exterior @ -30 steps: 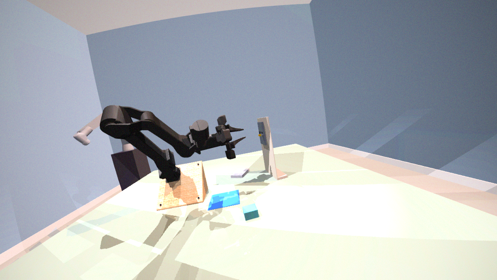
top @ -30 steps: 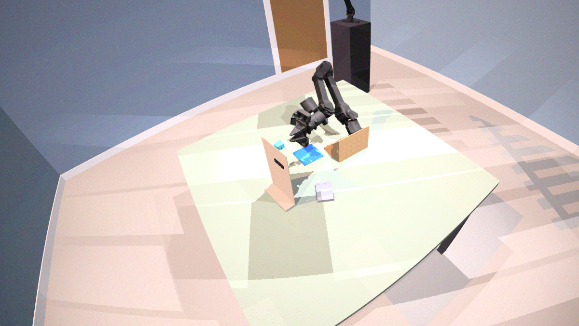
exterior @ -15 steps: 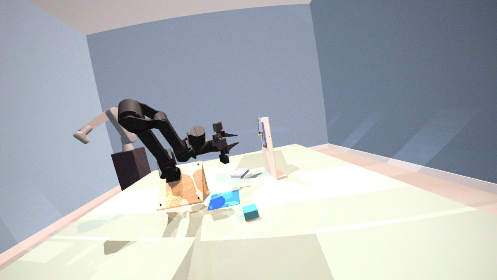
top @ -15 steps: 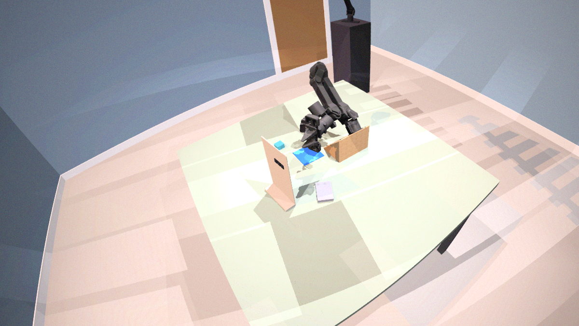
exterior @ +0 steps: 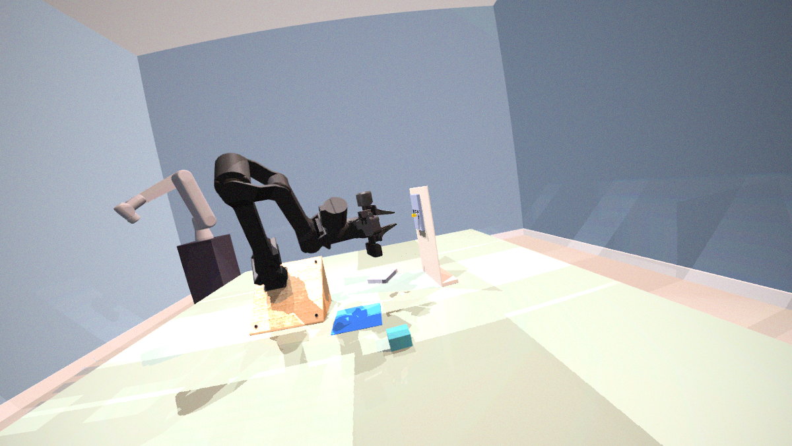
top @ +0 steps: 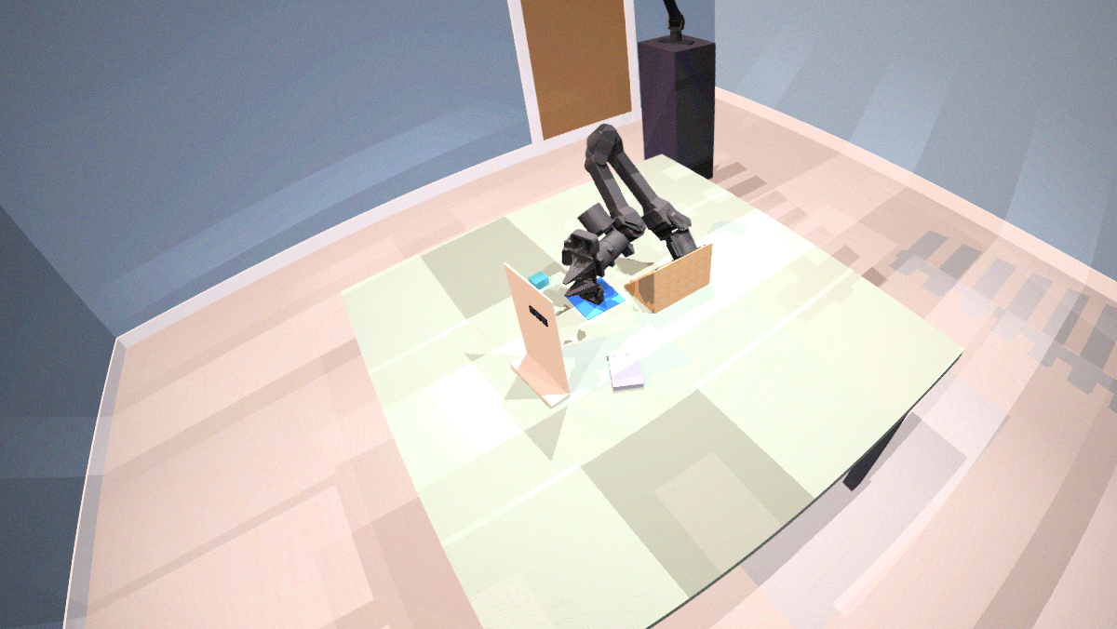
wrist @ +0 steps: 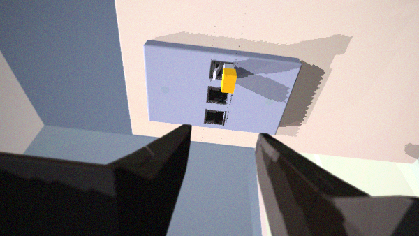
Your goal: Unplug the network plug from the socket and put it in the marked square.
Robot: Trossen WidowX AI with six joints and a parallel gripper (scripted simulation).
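The yellow-ended plug (exterior: 414,214) (wrist: 229,81) sits in the end socket of the bluish plate (wrist: 174,73) on the upright panel (top: 534,351) (exterior: 429,255) (wrist: 356,105). A thin pale strip (wrist: 215,71), apparently the tab, shows beside the plug in the wrist view. My gripper (exterior: 395,218) (wrist: 223,137) is partly open, with nothing between its fingers. It stands in front of the panel, a gap short of it, one finger above the other in the exterior view. The plug lies beyond the fingertips, above them in the wrist image. The blue marked square (top: 591,312) (exterior: 371,318) lies on the table, empty.
A teal block (top: 538,279) (exterior: 399,338) lies near the blue square. A flat pale lilac box (top: 626,373) (exterior: 382,277) lies on the panel's other side. The wooden wedge (top: 683,281) (exterior: 301,296) stands at the arm's base. Two more sockets (wrist: 217,95) (wrist: 214,117) are empty.
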